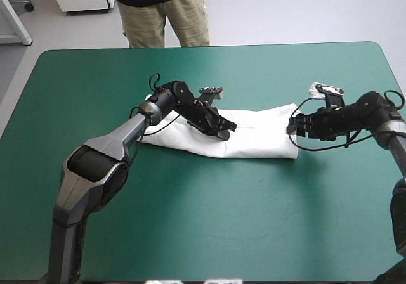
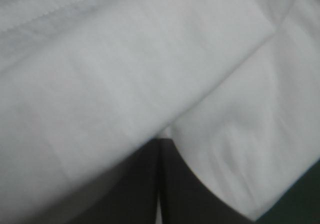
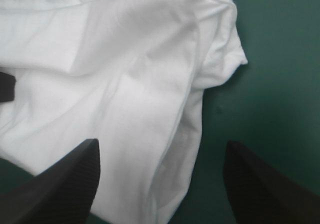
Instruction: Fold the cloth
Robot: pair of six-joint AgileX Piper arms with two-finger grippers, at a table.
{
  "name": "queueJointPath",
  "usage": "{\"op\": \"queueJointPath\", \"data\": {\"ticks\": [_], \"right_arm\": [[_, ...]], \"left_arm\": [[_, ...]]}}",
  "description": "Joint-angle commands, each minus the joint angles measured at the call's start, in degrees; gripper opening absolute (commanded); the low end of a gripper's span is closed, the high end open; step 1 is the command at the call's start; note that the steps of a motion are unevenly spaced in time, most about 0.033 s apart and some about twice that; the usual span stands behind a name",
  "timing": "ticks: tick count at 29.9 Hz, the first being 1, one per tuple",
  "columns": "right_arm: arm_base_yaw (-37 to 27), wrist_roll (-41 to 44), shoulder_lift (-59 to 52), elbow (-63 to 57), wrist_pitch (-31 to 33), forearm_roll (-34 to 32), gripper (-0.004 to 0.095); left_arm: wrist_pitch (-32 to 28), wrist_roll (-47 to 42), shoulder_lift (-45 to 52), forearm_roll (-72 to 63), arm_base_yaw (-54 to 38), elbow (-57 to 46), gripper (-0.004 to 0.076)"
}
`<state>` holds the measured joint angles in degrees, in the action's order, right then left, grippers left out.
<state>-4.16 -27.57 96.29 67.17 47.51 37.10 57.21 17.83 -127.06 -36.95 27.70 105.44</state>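
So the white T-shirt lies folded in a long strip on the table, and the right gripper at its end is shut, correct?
Not quite. The right gripper is open, not shut: the right wrist view shows its fingers standing apart at the T-shirt's end. The folded strip on the table is right.

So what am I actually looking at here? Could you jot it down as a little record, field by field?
Surface: table with a teal-green cover
Item: white T-shirt, folded into a long strip, lying flat mid-table
Left end effector: on the middle of the T-shirt, fingers all but shut, seemingly pinching a layer
Right end effector: open at the strip's right end, gripping nothing
Stage: fold partly done
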Motion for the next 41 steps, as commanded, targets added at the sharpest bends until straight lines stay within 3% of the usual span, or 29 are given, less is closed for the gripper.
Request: {"op": "queueJointPath", "data": {"ticks": [1, 7, 11, 14, 18, 31, 37, 41], "right_arm": [[-0.4, -1.7, 0.9, 1.2, -1.0, 3.0, 0.0588], [-0.4, -7.3, 5.8, 1.2, -0.8, 9.6, 0.0516], [-0.4, -8.0, 8.3, 1.2, -0.6, 9.8, 0.0437], [-0.4, -9.2, 10.3, 1.2, 0.1, 9.7, 0.0321], [-0.4, -11.3, 11.0, 1.2, 1.8, 9.7, 0.0001], [2.1, -12.3, -2.4, 5.0, 3.4, 12.3, -0.0013], [12.1, -7.2, -3.1, 13.9, 4.9, 10.6, -0.0013], [21.6, 0.0, -2.1, 21.5, 2.3, 3.7, -0.0013]], "left_arm": [[-1.8, -0.5, 2.2, 0.6, 0.3, 1.0, -0.0009], [-2.0, -0.5, 2.2, 0.6, 0.3, 1.0, -0.0009], [-2.0, -0.5, 2.2, 0.6, 0.3, 1.0, -0.0009], [-2.0, -0.5, 2.2, 0.6, 0.3, 1.0, -0.0009], [-2.5, -0.5, 2.2, 0.6, 0.3, 1.0, -0.0009], [-4.9, -0.4, 5.3, 1.7, 0.1, 1.2, -0.0009], [-0.1, -2.1, 17.6, 17.3, -1.0, 1.2, -0.0009], [5.2, -6.5, 29.5, 31.9, -2.8, 1.2, -0.0009]]}}
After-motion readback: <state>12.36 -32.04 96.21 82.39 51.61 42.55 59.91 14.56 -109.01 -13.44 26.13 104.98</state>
